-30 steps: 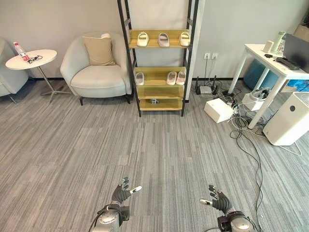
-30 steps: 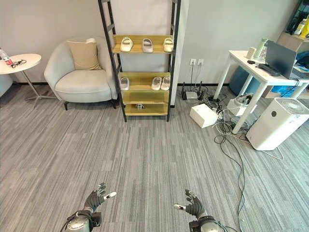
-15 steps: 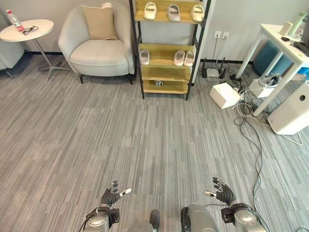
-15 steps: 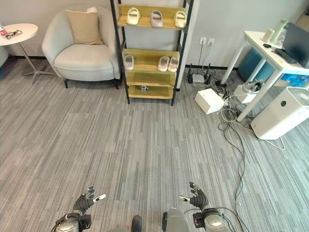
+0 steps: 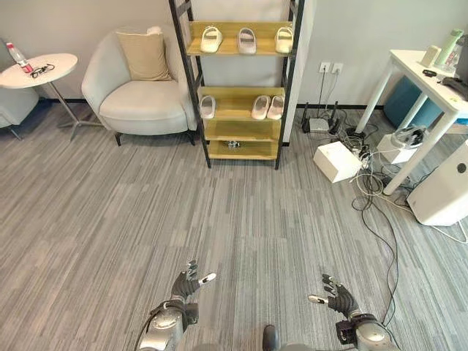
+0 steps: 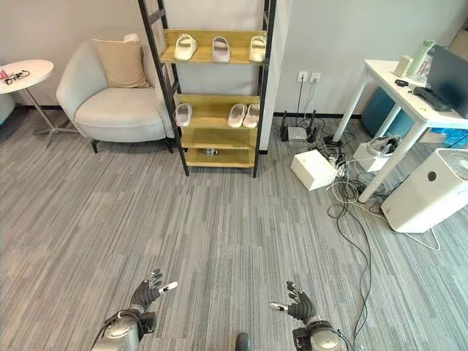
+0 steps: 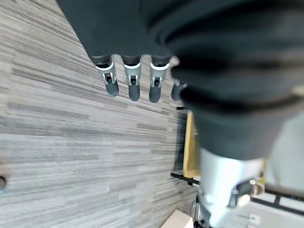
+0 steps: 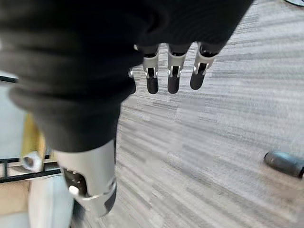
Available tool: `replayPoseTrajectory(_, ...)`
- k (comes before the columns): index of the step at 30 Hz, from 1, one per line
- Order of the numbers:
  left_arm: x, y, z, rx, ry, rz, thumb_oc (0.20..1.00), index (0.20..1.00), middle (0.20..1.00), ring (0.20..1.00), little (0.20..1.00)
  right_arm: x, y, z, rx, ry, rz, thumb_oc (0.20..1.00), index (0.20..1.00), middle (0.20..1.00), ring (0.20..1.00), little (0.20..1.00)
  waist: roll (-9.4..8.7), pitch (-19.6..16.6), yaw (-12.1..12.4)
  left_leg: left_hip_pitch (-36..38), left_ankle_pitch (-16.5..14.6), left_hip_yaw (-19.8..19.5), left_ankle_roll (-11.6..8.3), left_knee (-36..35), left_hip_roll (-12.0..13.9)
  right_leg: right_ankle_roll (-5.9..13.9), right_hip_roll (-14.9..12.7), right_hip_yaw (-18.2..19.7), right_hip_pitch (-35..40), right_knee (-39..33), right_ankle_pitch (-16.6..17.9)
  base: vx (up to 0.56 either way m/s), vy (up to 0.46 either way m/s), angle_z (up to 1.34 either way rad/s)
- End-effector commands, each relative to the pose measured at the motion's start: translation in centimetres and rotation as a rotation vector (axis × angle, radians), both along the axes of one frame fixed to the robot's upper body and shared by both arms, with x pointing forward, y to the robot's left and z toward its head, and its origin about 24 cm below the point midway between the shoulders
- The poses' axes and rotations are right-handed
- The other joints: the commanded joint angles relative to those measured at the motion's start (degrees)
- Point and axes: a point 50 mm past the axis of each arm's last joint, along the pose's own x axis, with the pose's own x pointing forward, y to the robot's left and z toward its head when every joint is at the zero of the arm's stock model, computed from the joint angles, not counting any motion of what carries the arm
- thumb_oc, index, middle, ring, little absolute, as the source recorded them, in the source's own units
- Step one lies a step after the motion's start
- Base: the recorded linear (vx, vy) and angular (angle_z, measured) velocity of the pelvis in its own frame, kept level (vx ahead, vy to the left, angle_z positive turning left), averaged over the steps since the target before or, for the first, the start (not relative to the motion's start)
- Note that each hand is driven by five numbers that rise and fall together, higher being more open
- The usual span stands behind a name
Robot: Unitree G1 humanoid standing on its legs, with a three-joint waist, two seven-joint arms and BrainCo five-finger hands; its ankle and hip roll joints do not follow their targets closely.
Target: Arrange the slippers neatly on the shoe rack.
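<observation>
The shoe rack (image 5: 287, 88) has a black frame and wooden shelves and stands against the far wall. Three pale slippers lie spread along its top shelf (image 5: 247, 40). On the middle shelf one slipper (image 5: 208, 107) lies at the left and a pair (image 5: 268, 107) sits side by side at the right. A small dark object (image 5: 232, 144) rests on the lower shelf. My left hand (image 5: 186, 284) and right hand (image 5: 338, 298) hover low over the carpet, far from the rack. Both are open and hold nothing, with straight fingers (image 7: 133, 85) (image 8: 173, 76).
A pale armchair (image 5: 139, 106) with a tan cushion stands left of the rack, and a round side table (image 5: 40, 69) further left. Right of the rack are a white box (image 5: 336, 161), loose cables (image 5: 373, 197), a white desk (image 5: 428, 84) and a white air purifier (image 5: 442, 194).
The camera dipped down and came back up, so the whole picture shifted. Both hands stay open and low, and the slippers have not moved.
</observation>
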Motion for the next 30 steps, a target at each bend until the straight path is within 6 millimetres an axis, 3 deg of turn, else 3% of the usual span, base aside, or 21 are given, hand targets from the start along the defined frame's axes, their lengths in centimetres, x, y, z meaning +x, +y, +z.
replayPoseTrajectory(1,3.4,0.2,2.5,-0.013,-0.147,-0.002,1.0,1.0,1.0,1.0,1.0,2.5,-0.5,2.2,0.001,-0.131,0.006,1.0,1.0,1.0,1.0,1.0,-0.88,3.9,-0.1,10.4,4.4,4.9,2.76,-26.7,-0.2,9.13,-4.7,1.8,-0.2,1.0,0.2,0.37,0.022,0.1)
replayPoseTrajectory(3,2.8,0.2,2.0,-0.004,-0.12,-0.011,1.0,1.0,1.0,1.0,1.0,2.2,-0.6,1.9,-0.005,-0.119,0.003,1.0,1.0,1.0,1.0,1.0,-0.3,3.2,1.0,8.0,5.7,5.7,3.25,-37.2,0.7,9.58,-4.1,2.1,2.2,0.2,-1.3,0.38,0.068,-0.11)
replayPoseTrajectory(5,2.4,0.5,1.7,0.018,-0.1,-0.017,1.0,1.0,1.0,1.0,1.0,1.8,-0.6,1.7,-0.019,-0.106,0.01,1.0,1.0,1.0,1.0,1.0,0.9,2.5,2.3,4.9,12.1,7.0,1.82,-47.0,1.8,9.71,-3.1,2.4,5.7,-1.0,-3.3,0.48,0.131,-0.1)
replayPoseTrajectory(6,2.3,0.6,1.6,0.023,-0.094,-0.016,1.0,1.0,1.0,1.0,1.0,1.8,-0.5,1.6,-0.02,-0.104,0.013,1.0,1.0,1.0,1.0,1.0,0.71,2.3,2.6,4.7,12.8,8.5,1.6,-46.9,1.8,9.99,-3.4,2.8,7.3,-1.4,-3.6,0.65,0.28,-0.36)
replayPoseTrajectory(9,1.8,1.2,1.6,0.034,-0.089,-0.021,1.0,1.0,1.0,1.0,1.0,1.5,0.6,1.2,0.017,-0.087,0.018,1.0,1.0,1.0,1.0,1.0,-0.85,-0.1,3.0,8.7,9.3,9.9,4.69,-45.3,0.2,12.64,-7.0,4.7,7.5,4.4,-5.0,0.52,0.34,-0.73)
replayPoseTrajectory(12,2.1,1.9,2.0,0.053,-0.104,-0.016,1.0,1.0,1.0,1.0,1.0,2.5,1.7,1.5,0.043,-0.113,0.046,1.0,1.0,1.0,1.0,1.0,-1.21,1.5,3.4,11.3,6.4,11.4,7.18,-44.0,-0.3,14.41,-8.4,5.4,0.4,18.8,1.3,0.2,0.191,-0.35)
replayPoseTrajectory(15,2.4,2.2,2.2,0.061,-0.111,-0.016,1.0,1.0,1.0,1.0,1.0,2.6,2.2,1.5,0.053,-0.114,0.058,1.0,1.0,1.0,1.0,1.0,-0.59,2.5,2.8,14.3,4.7,11.1,7.82,-44.4,-0.1,14.09,-8.3,4.2,-4.4,22.6,3.5,0.19,0.089,0.04)
replayPoseTrajectory(18,2.7,2.4,2.5,0.062,-0.121,-0.013,1.0,1.0,1.0,1.0,1.0,2.5,1.9,1.6,0.059,-0.116,0.051,1.0,1.0,1.0,1.0,1.0,-0.14,3.2,1.6,17.7,3.4,10.3,7.23,-45.5,0.2,13.08,-7.6,1.3,-7.6,16.6,1.5,0.3,-0.007,0.31)
replayPoseTrajectory(19,2.8,2.3,2.4,0.061,-0.121,-0.007,1.0,1.0,1.0,1.0,1.0,2.3,1.7,1.4,0.053,-0.109,0.042,1.0,1.0,1.0,1.0,1.0,-0.48,3.5,0.5,20.0,2.5,9.8,6.59,-46.4,0.0,13.25,-6.9,0.0,-8.4,9.6,2.2,0.41,-0.098,0.16)
replayPoseTrajectory(20,3.0,2.3,2.5,0.065,-0.122,-0.006,1.0,1.0,1.0,1.0,1.0,2.2,1.7,1.4,0.054,-0.107,0.04,1.0,1.0,1.0,1.0,1.0,-0.75,3.3,0.0,21.1,1.9,9.5,6.24,-46.8,0.1,13.49,-6.6,-0.1,-9.1,6.9,3.3,0.31,-0.085,0.22)
replayPoseTrajectory(24,3.3,2.1,2.6,0.07,-0.125,-0.018,1.0,1.0,1.0,1.0,1.0,1.6,1.6,1.4,0.048,-0.098,0.054,1.0,1.0,1.0,1.0,1.0,-1.12,3.1,-1.3,23.6,0.4,8.4,4.97,-46.7,1.1,13.71,-6.0,-0.2,-8.7,3.4,4.7,0.27,-0.131,0.25)
replayPoseTrajectory(25,3.1,1.7,2.2,0.061,-0.108,-0.028,1.0,1.0,1.0,1.0,1.0,1.0,1.5,0.9,0.047,-0.071,0.058,1.0,1.0,1.0,1.0,1.0,-1.25,2.3,-1.3,24.2,-0.3,7.8,4.29,-44.7,2.1,12.61,-5.1,0.4,-7.2,3.5,3.9,0.42,-0.254,0.54)
replayPoseTrajectory(26,2.9,1.5,1.9,0.046,-0.099,-0.027,1.0,1.0,1.0,1.0,1.0,0.7,1.1,0.9,0.043,-0.064,0.062,1.0,1.0,1.0,1.0,1.0,-0.97,1.7,-1.5,23.1,0.9,7.2,3.1,-39.8,3.0,11.39,-4.1,-0.2,-5.6,3.2,2.9,0.44,-0.28,0.69)
replayPoseTrajectory(28,3.2,1.3,2.0,0.027,-0.107,-0.008,1.0,1.0,1.0,1.0,1.0,0.8,0.6,1.2,0.035,-0.072,0.062,1.0,1.0,1.0,1.0,1.0,-1.56,2.5,-1.1,18.7,4.4,4.6,1.91,-29.2,1.4,9.68,-3.7,-0.2,-3.0,3.0,1.8,0.23,-0.152,0.49)
replayPoseTrajectory(30,3.2,1.3,2.0,0.025,-0.107,-0.006,1.0,1.0,1.0,1.0,1.0,0.7,0.1,1.2,0.025,-0.067,0.055,1.0,1.0,1.0,1.0,1.0,-2.09,3.0,-0.6,15.3,4.8,4.7,2.24,-28.7,0.9,9.48,-4.3,-0.3,-1.6,2.6,1.0,0.14,-0.022,-0.07)
